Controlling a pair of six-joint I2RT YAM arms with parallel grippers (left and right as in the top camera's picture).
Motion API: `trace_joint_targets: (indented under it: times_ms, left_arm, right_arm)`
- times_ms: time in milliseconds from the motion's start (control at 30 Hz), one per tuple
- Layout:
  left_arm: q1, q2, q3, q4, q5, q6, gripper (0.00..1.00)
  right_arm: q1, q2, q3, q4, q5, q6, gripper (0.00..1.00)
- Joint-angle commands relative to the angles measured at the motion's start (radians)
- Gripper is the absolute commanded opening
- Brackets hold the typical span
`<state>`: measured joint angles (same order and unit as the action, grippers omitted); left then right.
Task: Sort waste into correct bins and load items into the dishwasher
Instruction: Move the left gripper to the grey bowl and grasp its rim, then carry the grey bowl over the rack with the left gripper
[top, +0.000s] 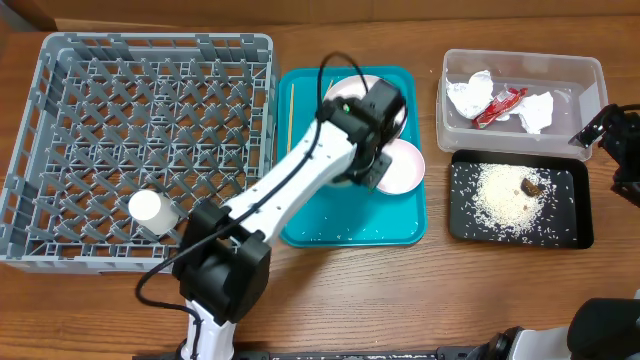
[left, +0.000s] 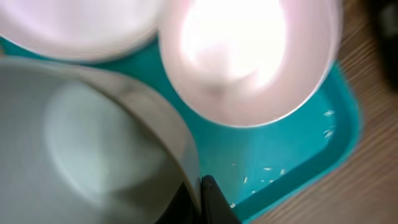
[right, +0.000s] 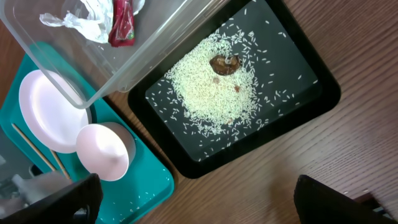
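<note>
- Left gripper is clenched on the rim of the round grey bowl, over the flat teal plastic tray, beside the small round white plate.
- Right gripper is spread wide and empty, near the shallow black rectangular tray holding loose white rice grains.

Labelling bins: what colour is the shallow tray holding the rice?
Black. The shallow tray shows best in the right wrist view.

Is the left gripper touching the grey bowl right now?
Touching. The left wrist view shows the left gripper shut on the rim of the grey bowl, dark fingers either side.
</note>
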<state>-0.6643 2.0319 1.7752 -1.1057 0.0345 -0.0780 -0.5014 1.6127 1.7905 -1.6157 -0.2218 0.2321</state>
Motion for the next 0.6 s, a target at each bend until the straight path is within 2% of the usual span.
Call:
trace_joint_targets:
  times_ms: [0,133,300,567]
  left_arm:
    - [0.083,-0.054,0.203,-0.061,0.034,0.013,0.04]
    - [0.209,-0.054,0.292,-0.092,0.195,0.061,0.04]
    - [0.418,-0.054,0.294,-0.104,0.465,0.097,0.04]
    - [0.658,-0.054,0.294,-0.160,0.623,0.126,0.04]
  right_arm:
    - [0.002,-0.020,0.015,0.005,-0.008,0.003,1.00]
    - [0.002,-0.020,0.015,0.005,-0.008,0.003,1.00]
    - [0.002,-0.020,0.015,0.005,-0.008,0.003,1.00]
    - [0.002,-0.020,0.015,0.006,-0.007,0.003,1.00]
